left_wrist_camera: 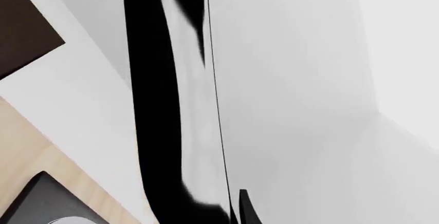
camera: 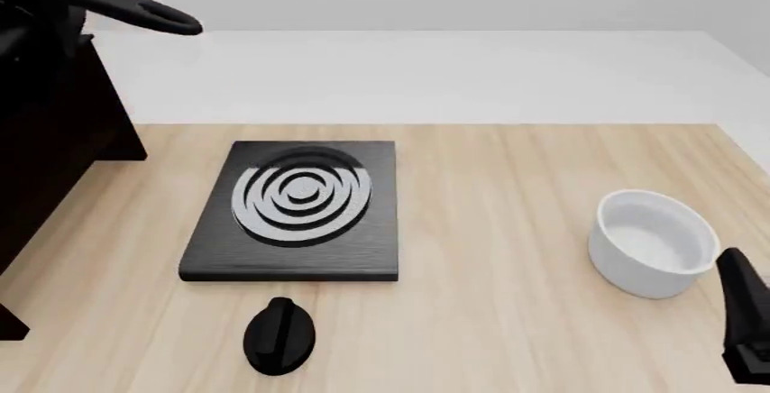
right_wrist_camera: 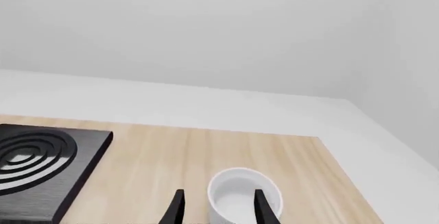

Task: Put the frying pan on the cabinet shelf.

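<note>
Black and long, the frying pan (camera: pixel 144 10) handle sticks out high above the far left corner of the table (camera: pixel 517 195), over the dark brown cabinet (camera: pixel 49 141). The left gripper is hidden up there in the dark, so I cannot tell if it is open. The pan's dark side runs down the middle of the left wrist view. The right gripper (right_wrist_camera: pixel 216 206) is open and holds nothing. It sits by the near right corner, with the white pot (camera: pixel 651 242) just past its fingers. The stove plate (camera: pixel 298 208) lies mid table.
</note>
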Robot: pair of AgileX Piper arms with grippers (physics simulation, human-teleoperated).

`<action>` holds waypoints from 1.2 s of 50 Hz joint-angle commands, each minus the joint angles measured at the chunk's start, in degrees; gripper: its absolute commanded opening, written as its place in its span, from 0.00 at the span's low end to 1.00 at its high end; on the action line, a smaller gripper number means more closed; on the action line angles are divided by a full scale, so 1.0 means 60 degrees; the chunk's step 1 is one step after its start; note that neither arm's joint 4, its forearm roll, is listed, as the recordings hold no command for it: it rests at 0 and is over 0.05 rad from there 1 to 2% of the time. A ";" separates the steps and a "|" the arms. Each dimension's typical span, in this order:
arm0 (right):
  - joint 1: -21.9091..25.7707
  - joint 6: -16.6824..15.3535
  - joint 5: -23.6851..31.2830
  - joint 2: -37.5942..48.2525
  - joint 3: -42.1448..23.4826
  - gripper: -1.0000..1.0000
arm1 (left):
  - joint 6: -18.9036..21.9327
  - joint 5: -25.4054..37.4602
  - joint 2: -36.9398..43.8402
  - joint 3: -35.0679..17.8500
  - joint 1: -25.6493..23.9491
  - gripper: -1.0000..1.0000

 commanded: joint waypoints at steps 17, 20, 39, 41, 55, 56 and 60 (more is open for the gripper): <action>0.0227 -0.0274 -0.0207 -0.0001 0.0378 1.00 | -0.2283 -0.1599 0.2568 -0.1680 0.1982 0.00; 0.0236 -0.0301 -0.0195 -0.0001 0.0374 1.00 | -0.2424 -0.1696 0.2661 -0.1718 0.2116 0.00; 0.0344 -0.0289 -0.0200 -0.0003 0.0571 1.00 | -0.2806 -0.2316 0.3946 -0.2286 0.2810 0.00; 0.0297 -0.0286 -0.0182 0.0001 0.0570 1.00 | -0.2883 -0.2405 0.4011 -0.2245 0.2826 0.00; 0.0126 0.0425 0.0047 -0.0002 0.0554 1.00 | -0.3098 -0.3449 0.4499 -0.1325 0.3196 0.00; 0.0125 0.0395 0.0042 -0.0002 0.0554 1.00 | -0.3108 -0.3492 0.4510 -0.1273 0.3196 0.00; 0.0118 0.0378 0.0032 -0.0003 0.0552 1.00 | -0.3190 -0.3726 0.4624 -0.1112 0.3244 0.00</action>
